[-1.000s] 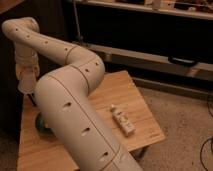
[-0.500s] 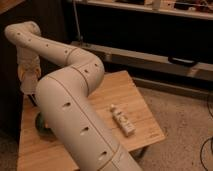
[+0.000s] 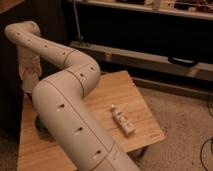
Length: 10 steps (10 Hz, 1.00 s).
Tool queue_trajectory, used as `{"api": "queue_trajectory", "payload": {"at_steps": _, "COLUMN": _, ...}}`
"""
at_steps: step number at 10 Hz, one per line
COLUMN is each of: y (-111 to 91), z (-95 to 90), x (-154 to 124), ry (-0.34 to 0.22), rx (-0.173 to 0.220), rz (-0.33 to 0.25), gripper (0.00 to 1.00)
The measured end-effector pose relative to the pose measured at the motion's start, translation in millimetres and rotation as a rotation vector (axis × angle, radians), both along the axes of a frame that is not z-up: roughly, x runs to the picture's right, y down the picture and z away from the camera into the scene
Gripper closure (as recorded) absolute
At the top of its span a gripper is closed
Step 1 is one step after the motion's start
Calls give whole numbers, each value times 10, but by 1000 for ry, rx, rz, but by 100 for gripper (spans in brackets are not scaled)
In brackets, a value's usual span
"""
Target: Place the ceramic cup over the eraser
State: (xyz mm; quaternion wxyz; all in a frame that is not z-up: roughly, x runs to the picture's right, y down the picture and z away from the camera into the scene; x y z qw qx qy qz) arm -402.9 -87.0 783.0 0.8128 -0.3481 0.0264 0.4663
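Observation:
My gripper (image 3: 30,86) hangs at the end of the wrist over the table's far left edge, and the big white arm link (image 3: 70,120) hides most of it. The ceramic cup and the eraser are both out of view, perhaps behind the arm. I cannot tell whether the gripper holds anything.
The wooden table (image 3: 115,90) fills the middle of the view. A long white bottle lies near its right front corner. A dark shape (image 3: 41,125) shows on the table at the arm's left side. Dark shelving (image 3: 150,55) stands behind, and speckled floor (image 3: 185,120) lies to the right.
The arm's upper joint and wrist have shifted slightly right and down. The white bottle has not moved.

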Motion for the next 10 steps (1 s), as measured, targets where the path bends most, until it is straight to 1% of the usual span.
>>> {"api": "queue_trajectory", "payload": {"at_steps": 3, "y": -4, "z": -4, "x": -47, "ry": -17, "rx": -10, "rz": 5, "gripper": 100}}
{"api": "queue_trajectory", "payload": {"at_steps": 7, "y": 18, "z": -33, "x": -135, "ry": -40, "rx": -23, "rz": -4, "gripper": 100}}
{"api": "queue_trajectory", "payload": {"at_steps": 8, "y": 26, "z": -35, "x": -143, "ry": -41, "rx": -27, "rz": -6, "gripper": 98}}
{"api": "queue_trajectory", "payload": {"at_steps": 10, "y": 51, "z": -30, "x": -155, "ry": -38, "rx": -38, "rz": -12, "gripper": 81}}
